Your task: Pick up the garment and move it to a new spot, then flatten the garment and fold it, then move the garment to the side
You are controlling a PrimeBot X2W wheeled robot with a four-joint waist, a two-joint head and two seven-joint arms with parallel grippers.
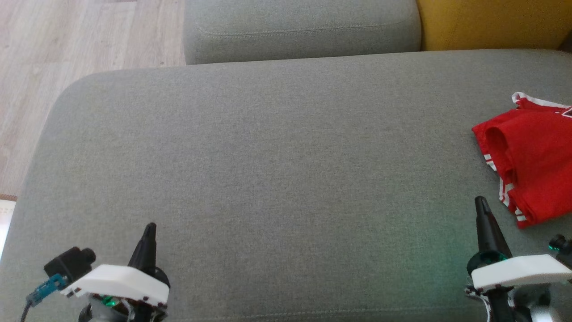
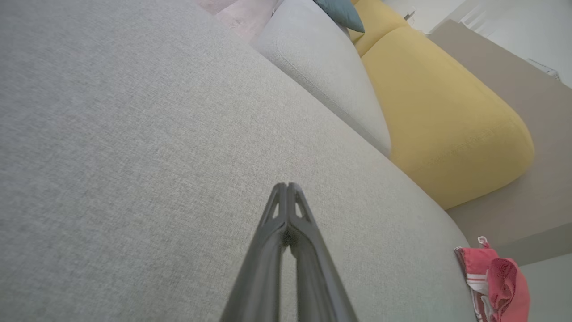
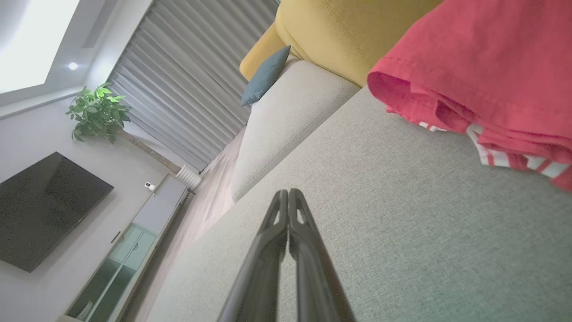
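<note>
My left end effector point(image 1: 150, 228) and right end effector point(image 1: 481, 202), both closed, empty; right just beside the red garment point(image 1: 532, 156), left well apart from it.

- You can read no text, brand or number here
- The white-edged mark point(image 1: 567, 112) on your red garment point(image 1: 532, 165) is too small to make out

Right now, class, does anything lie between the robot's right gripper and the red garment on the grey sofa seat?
Nothing visible does. The right gripper, fingers shut, is over the grey sofa seat. The red garment lies just ahead and to its right. Only bare seat fabric shows between them.
</note>
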